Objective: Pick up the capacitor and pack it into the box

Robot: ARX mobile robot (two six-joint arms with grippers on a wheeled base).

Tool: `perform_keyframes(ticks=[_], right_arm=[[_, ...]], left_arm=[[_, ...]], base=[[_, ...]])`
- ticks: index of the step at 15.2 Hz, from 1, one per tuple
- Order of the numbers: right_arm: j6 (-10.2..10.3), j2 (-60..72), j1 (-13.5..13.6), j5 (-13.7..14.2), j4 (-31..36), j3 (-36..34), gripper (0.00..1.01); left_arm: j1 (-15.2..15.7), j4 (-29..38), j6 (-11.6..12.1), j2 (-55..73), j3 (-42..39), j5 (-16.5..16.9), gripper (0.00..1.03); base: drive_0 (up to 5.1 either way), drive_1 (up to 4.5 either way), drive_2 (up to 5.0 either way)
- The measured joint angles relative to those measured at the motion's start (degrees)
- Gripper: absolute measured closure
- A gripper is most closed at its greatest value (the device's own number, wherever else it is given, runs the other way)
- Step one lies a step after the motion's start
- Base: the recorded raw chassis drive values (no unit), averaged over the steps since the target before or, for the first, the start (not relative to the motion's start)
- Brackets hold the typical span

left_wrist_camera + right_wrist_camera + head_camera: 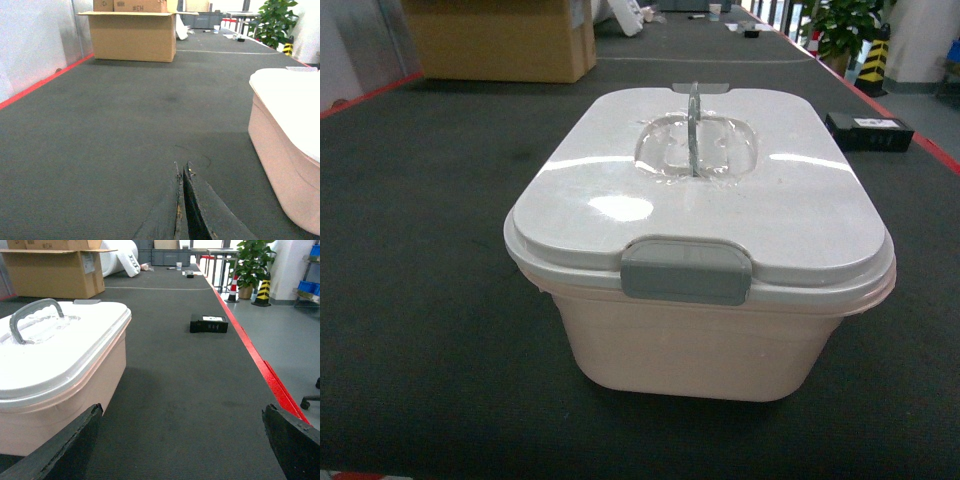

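Dark matting covered the table [420, 250], where the box [700, 330] sat mid-frame, lid latched. Left tool [181, 200] was pinched empty, right tool [182, 440] spread wide; no capacitor showed, so packing looked unstarted.

So that's one box [700, 330] with one lid [710, 190], plus one black block [868, 131]. Several cardboard cartons [500, 40] too, and one potted plant [840, 25].

cardboard cartons [500, 40], black device [869, 131], potted plant [842, 28]
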Motion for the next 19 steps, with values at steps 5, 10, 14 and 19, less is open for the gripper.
perform_keyframes(ticks=[5, 10, 14, 19], right_arm=[[0.0, 0.0, 0.0, 0.0, 0.0, 0.0, 0.03], [0.0, 0.0, 0.0, 0.0, 0.0, 0.0, 0.03], [0.0, 0.0, 0.0, 0.0, 0.0, 0.0, 0.03], [0.0, 0.0, 0.0, 0.0, 0.0, 0.0, 0.03]], left_arm=[[0.0, -7.7, 0.0, -7.9, 0.0, 0.0, 1.01], [0.0, -12.8, 0.0, -12.9, 0.0, 0.0, 1.01], [0.0, -22.8, 0.0, -21.8, 0.0, 0.0, 1.01], [0.0, -22.5, 0.0, -21.8, 0.0, 0.0, 0.50]], base=[[0.0, 0.00, 0.0], [0.0, 0.00, 0.0], [0.0, 0.00, 0.0], [0.0, 0.00, 0.0]])
